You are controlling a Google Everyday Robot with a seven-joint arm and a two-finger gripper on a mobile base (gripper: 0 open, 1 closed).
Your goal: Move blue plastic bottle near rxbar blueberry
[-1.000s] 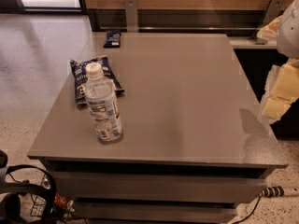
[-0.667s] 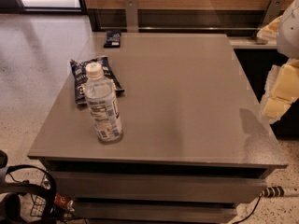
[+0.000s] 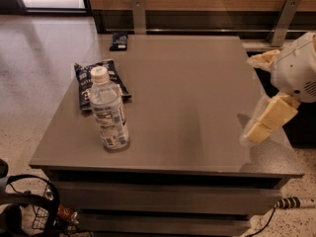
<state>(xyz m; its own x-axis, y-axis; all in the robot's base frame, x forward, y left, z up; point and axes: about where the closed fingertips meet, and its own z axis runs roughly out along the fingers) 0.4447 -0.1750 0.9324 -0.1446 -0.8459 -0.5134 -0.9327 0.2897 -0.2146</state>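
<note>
The blue plastic bottle [image 3: 108, 113] stands upright on the left front part of the grey table [image 3: 197, 107]; it is clear, with a white cap and a printed label. The rxbar blueberry [image 3: 118, 41], a small flat dark blue wrapper, lies at the table's far left edge, well behind the bottle. My gripper [image 3: 269, 118], pale cream on a white wrist, hangs over the table's right edge. It is far to the right of the bottle and holds nothing that shows.
A crinkled dark blue chip bag [image 3: 94, 80] lies flat just behind the bottle, between it and the bar. A wooden wall with metal brackets [image 3: 138, 15] runs behind the table. Black wire gear [image 3: 29, 209] sits on the floor at front left.
My arm and gripper have moved down and a little left, in over the table's right edge. The bottle, bag and bar have not moved.
</note>
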